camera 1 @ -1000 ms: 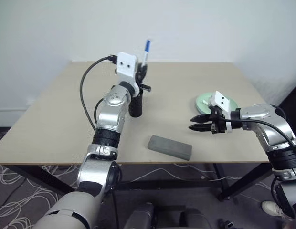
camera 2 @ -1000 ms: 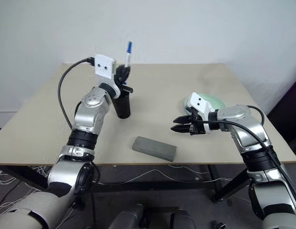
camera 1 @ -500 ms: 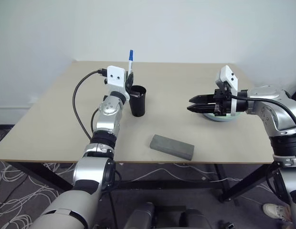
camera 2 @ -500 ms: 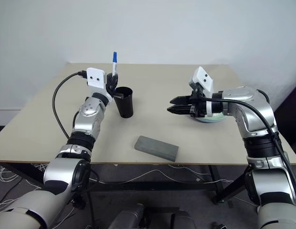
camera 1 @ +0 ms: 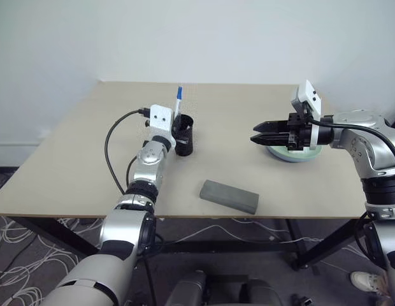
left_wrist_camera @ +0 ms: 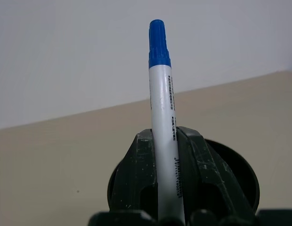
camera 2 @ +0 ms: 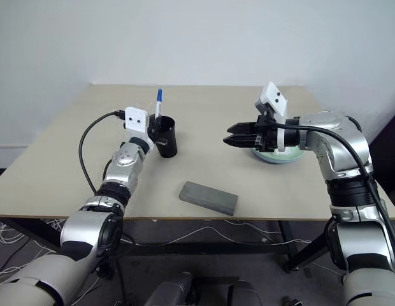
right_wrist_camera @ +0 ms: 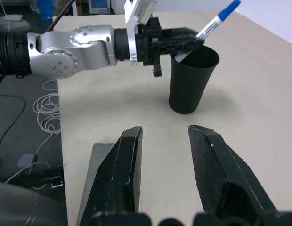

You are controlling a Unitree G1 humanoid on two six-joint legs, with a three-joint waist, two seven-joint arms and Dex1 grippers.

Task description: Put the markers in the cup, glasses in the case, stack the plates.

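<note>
At the near edge: your grey case (camera 1: 229, 196) lies shut and flat on the bench (camera 1: 70, 159), well apart from both arms.
Left pincer: your left pincer (left_wrist_camera: 165, 155) is clamped narrow on the blue-capped marker (left_wrist_camera: 161, 108), upright, its lower end at the rim of the cup (camera 1: 184, 135).
Cup: you see it standing upright just beyond that pincer.
Right pincer: your right pincer (right_wrist_camera: 162, 155) hangs above the bench, fingers (right_wrist_camera: 125, 160) partly spread and holding nothing, aimed toward the cup.
Plates: your mint green plate (camera 1: 293, 155) lies under the right wrist, partly hidden.
</note>
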